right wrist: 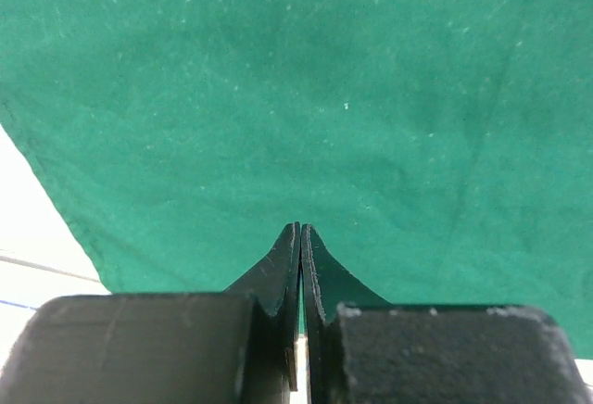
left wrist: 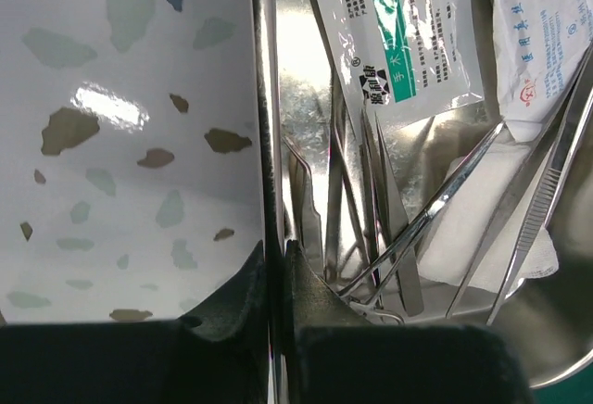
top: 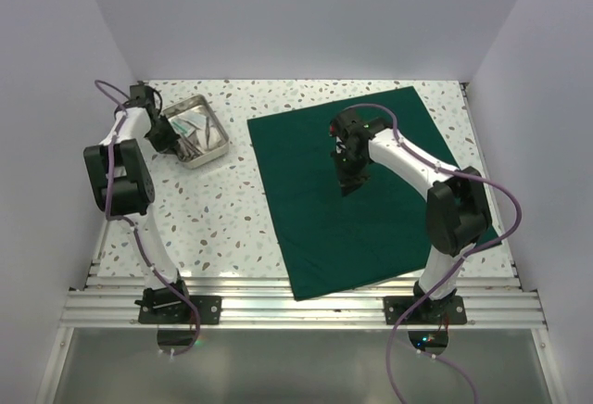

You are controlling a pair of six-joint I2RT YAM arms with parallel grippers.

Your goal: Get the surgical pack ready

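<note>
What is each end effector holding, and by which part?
The left end effector pinches the steel tray by its side rim; the right end effector is shut on nothing.

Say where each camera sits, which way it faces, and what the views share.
Top external: above and behind the arms, looking down on the table; both arms and bases show.
Left wrist: on the left arm, looking past the left gripper, clamped on the steel tray rim, at instruments and packets inside.
Right wrist: on the right arm, looking past the shut right gripper at the green drape.
Shared: top and left wrist show the tray; top and right wrist the drape.
</note>
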